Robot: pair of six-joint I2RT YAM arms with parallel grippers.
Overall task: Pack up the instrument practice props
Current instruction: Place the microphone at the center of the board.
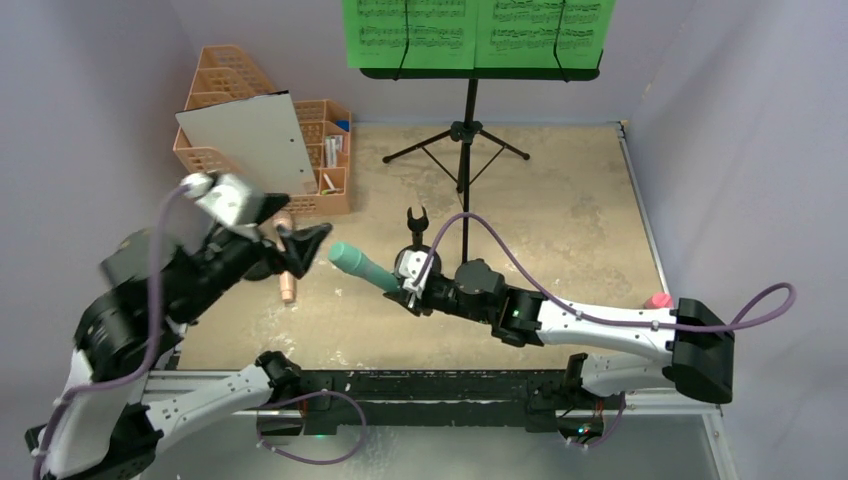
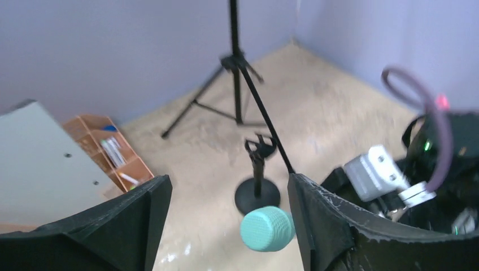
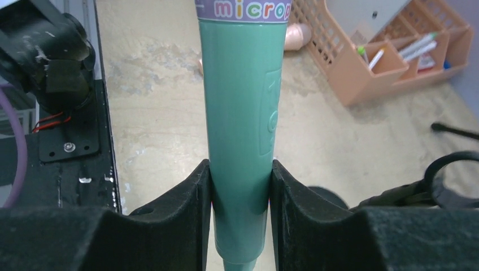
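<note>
My right gripper (image 1: 408, 288) (image 3: 241, 169) is shut on the handle of the mint toy microphone (image 1: 362, 267) (image 3: 240, 113), which it holds above the table with the head pointing left. My left gripper (image 1: 303, 228) (image 2: 229, 186) is open; the mint head (image 2: 267, 228) floats beyond its fingertips, close to the right one and ungripped. A pink microphone (image 1: 288, 285) (image 3: 297, 35) lies on the table under the left gripper. A small black round-based holder (image 1: 416, 222) (image 2: 258, 169) stands just behind the mint microphone. At the back, the black music stand (image 1: 467, 110) carries two green sheet-music pages (image 1: 410, 30).
An orange mesh organizer (image 1: 325, 150) (image 2: 113, 155) (image 3: 384, 62) stands at the back left, with a grey-white board (image 1: 250, 140) (image 2: 39, 164) standing in it. The stand's tripod legs (image 1: 455, 145) spread over the back middle. A small pink object (image 1: 657, 300) lies near the right arm's base.
</note>
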